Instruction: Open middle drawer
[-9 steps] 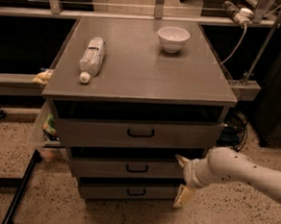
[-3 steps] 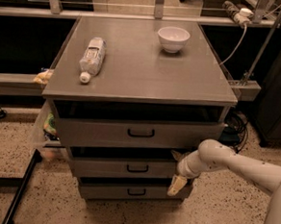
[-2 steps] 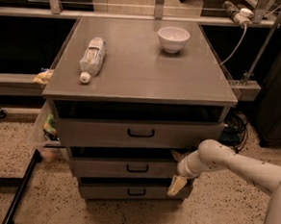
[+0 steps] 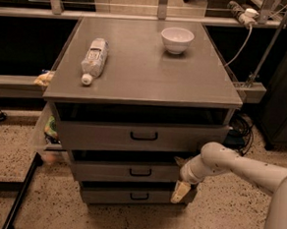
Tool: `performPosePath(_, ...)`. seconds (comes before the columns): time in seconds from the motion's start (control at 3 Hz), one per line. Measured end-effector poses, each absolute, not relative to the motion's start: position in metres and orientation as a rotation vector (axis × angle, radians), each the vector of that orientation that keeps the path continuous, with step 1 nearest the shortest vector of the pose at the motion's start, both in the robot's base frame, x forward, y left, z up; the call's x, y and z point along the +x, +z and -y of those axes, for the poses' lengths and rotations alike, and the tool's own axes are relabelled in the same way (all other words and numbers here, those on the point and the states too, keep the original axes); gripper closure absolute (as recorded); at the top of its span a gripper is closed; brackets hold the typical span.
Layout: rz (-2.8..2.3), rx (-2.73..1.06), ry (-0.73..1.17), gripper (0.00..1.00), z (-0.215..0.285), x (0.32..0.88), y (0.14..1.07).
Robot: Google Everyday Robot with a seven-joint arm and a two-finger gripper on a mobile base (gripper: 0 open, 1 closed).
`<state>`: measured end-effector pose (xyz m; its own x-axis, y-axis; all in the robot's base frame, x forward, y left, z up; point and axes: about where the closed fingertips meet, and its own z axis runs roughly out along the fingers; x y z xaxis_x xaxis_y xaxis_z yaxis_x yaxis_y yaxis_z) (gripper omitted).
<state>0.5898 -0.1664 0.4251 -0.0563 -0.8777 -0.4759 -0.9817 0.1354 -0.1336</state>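
The gripper (image 4: 180, 177), pale fingers spread, sits at the right end of the middle drawer (image 4: 105, 172), a flat grey metal front with a black loop handle (image 4: 140, 172), above open speckled floor (image 4: 126, 219).

Smooth white arm (image 4: 238, 167), cream gripper (image 4: 180, 182) beside middle drawer (image 4: 124, 172).

plastic bottle (image 4: 95, 57) lying, left of cabinet top (image 4: 146, 75) | white bowl (image 4: 177, 39) upright, back right, well apart

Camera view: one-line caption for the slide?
Robot gripper at the right end of the middle drawer, under a cabinet top holding a bottle and bowl.
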Motion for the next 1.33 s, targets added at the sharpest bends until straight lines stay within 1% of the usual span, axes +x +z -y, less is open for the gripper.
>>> performPosePath(0.67,-2.007,-1.781,0.333,0.0,0.172,0.581,0.421)
performPosePath(1.33,-2.046,-1.813,0.385,0.0,0.177,0.559,0.428)
